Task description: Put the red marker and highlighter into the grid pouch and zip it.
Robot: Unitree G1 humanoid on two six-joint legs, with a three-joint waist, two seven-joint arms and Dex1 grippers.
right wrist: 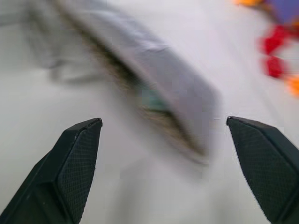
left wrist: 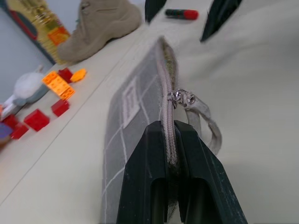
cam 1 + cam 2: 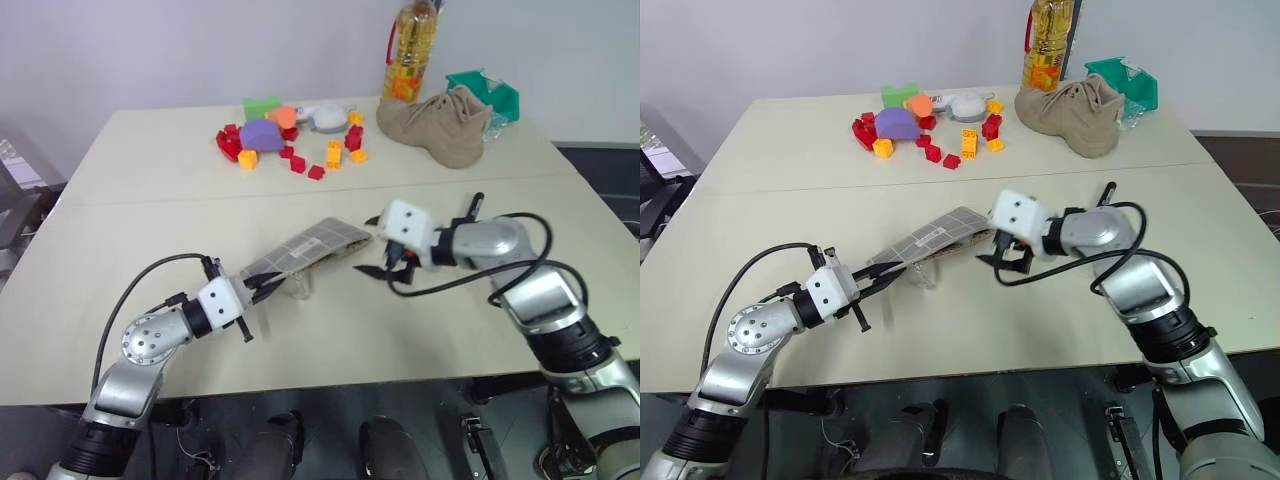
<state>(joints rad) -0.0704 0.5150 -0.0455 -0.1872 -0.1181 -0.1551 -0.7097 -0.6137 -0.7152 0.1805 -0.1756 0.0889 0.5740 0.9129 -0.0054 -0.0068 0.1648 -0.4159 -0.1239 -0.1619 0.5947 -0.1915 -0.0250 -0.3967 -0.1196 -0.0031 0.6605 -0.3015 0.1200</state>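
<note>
The grid pouch (image 3: pixel 312 247) is held tilted above the table, grey with white lines and a white label. My left gripper (image 2: pixel 170 128) is shut on its near end, right on the zipper seam, just behind the metal pull (image 2: pixel 183 98). My right gripper (image 3: pixel 385 264) hovers at the pouch's far, open end with its fingers (image 1: pixel 77 154) spread wide. The red marker (image 2: pixel 182 14) shows beyond that end, between those open fingers and untouched by them. Something pale green, apparently the highlighter (image 1: pixel 150 98), sits inside the pouch's mouth.
At the back of the table (image 3: pixel 150 200) lie several red, orange and yellow toy blocks (image 3: pixel 290 140). A tan shoe (image 3: pixel 440 122), an oil bottle (image 3: pixel 408 55) and a green box (image 3: pixel 490 90) stand to the right of them. A dark cable loops by each arm.
</note>
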